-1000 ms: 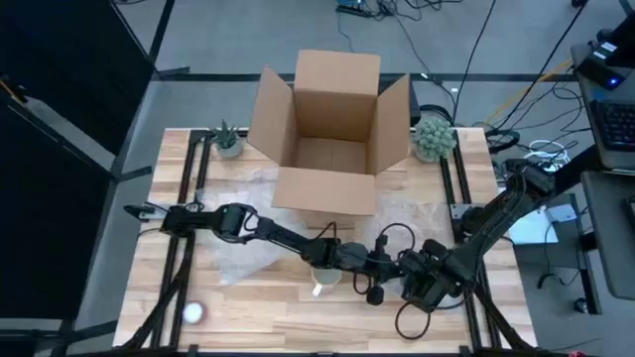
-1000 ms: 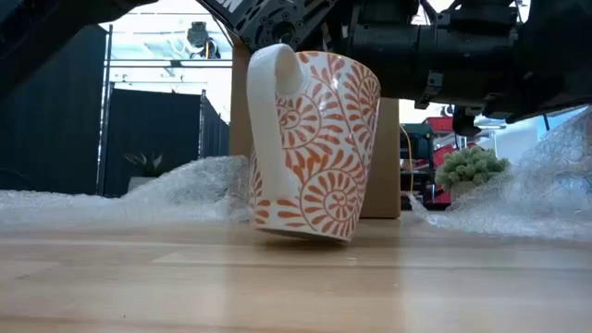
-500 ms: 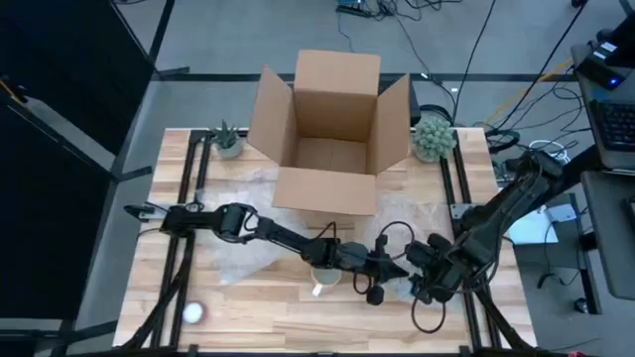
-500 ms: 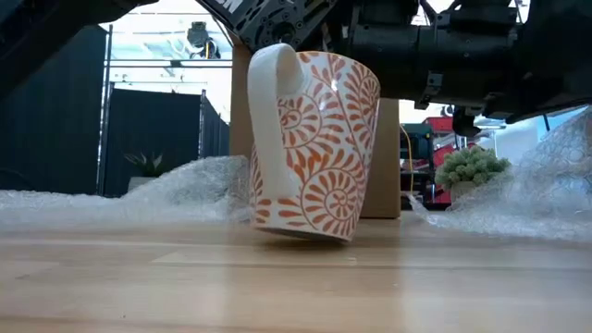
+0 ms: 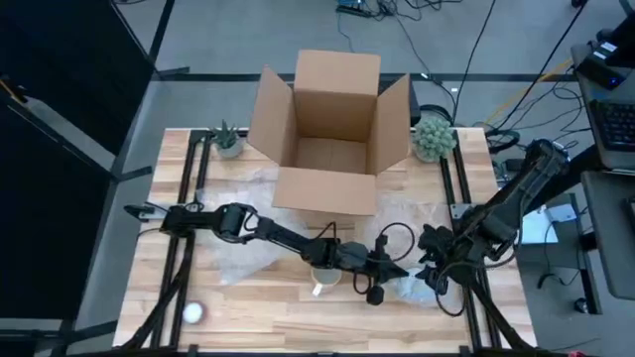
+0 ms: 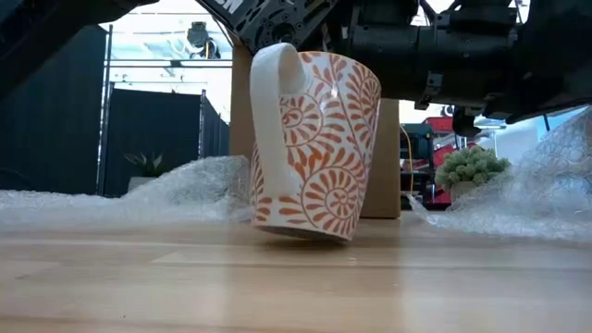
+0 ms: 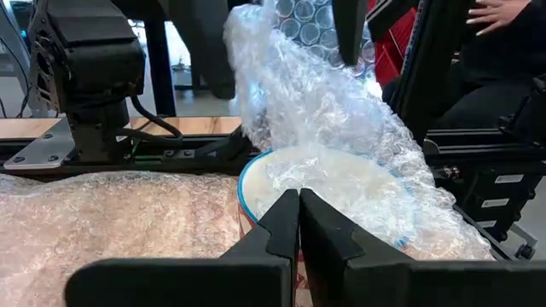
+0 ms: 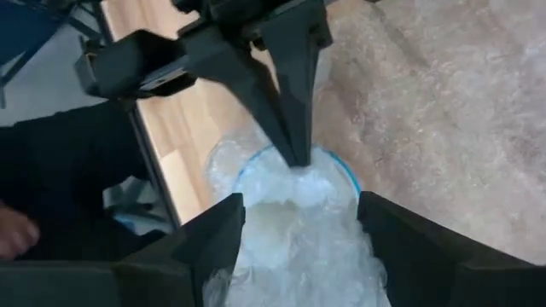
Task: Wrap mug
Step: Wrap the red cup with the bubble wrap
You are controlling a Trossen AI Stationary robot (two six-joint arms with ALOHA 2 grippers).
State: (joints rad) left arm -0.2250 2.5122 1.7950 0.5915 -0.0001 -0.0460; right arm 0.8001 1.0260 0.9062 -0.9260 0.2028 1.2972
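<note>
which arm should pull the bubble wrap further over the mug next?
Right, probably. The right tool sits open beside the loose bubble wrap draped over the mug. The left tool is shut on the mug rim, holding it tilted on the table, so it looks committed.

Pale wood plank desk [image 5: 258, 297], black rails along both sides. Grey floor [image 5: 208, 30] beyond far edge, cables [image 5: 437, 20] strewn across it. Large black panel [image 5: 60, 109] at left. Second desk with keyboard [image 5: 613, 124] at right. Small potted plant [image 5: 227, 140] on far left corner, round green plant [image 5: 433, 136] on far right. Low view: dark screens [image 6: 153, 139] behind, bright light above.
</note>
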